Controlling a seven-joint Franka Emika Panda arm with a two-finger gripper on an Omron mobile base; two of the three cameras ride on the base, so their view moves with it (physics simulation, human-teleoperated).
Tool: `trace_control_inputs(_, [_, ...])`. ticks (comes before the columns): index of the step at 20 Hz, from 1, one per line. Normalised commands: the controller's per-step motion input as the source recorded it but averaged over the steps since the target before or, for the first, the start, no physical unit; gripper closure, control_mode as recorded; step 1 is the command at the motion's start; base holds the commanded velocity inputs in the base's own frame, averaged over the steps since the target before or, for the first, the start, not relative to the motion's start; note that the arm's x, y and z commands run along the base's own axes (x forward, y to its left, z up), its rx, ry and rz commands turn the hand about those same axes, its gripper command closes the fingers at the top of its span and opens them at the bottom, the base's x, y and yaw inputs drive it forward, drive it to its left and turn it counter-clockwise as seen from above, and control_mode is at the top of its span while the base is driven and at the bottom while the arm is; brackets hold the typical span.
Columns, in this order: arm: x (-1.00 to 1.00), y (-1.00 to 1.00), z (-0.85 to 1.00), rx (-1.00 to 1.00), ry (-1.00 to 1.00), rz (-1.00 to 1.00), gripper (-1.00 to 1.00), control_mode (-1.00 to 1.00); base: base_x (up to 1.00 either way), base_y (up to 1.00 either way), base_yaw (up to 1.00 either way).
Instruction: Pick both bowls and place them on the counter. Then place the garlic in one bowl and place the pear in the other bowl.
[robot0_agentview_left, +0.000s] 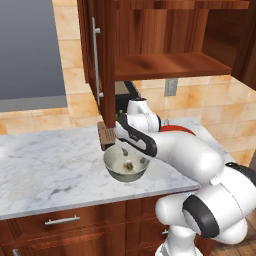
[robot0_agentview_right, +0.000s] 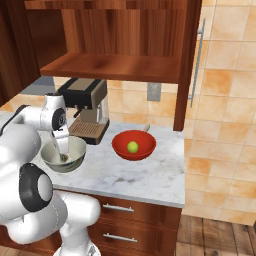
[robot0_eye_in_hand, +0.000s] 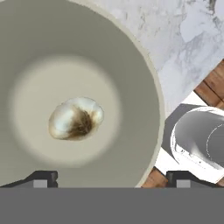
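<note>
Setting: kitchen, white marble counter (robot0_agentview_left: 45, 165) under a wooden cabinet.
Gripper (robot0_agentview_right: 63, 152): jaws wide apart, holding nothing, above the grey bowl (robot0_agentview_left: 126, 166).
Garlic (robot0_eye_in_hand: 76, 118): lies in the grey bowl's centre; likely light, papery, best pinched across its sides.
Pear (robot0_agentview_right: 132, 146): sits in the red bowl (robot0_agentview_right: 133, 145); probably smooth and firm.
Hidden: the arm covers most of the red bowl in the left base view.
</note>
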Motion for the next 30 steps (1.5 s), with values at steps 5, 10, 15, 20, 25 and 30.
trace_control_inputs(5, [-0.42,-0.22,0.28,0.0,-0.19,0.02,-1.0,-1.0,0.0,0.0,0.0])
trace_control_inputs(10, [-0.46,-0.22,0.28,0.0,-0.19,0.05,-1.0,-1.0,0.0,0.0,0.0])
trace_control_inputs(15, [-0.48,-0.18,0.33,0.0,-0.01,0.11,-1.0,-1.0,0.0,0.0,0.0])
trace_control_inputs(20, [-0.6,-0.12,0.25,0.0,-0.05,0.13,-1.0,-1.0,0.0,0.0,0.0])
trace_control_inputs(25, [-0.64,-0.01,0.16,-0.01,-0.08,0.05,-1.0,-1.0,0.0,0.0,0.0])
trace_control_inputs(30, [-0.6,0.0,0.1,-0.04,-0.05,0.04,-1.0,-1.0,0.0,0.0,0.0])
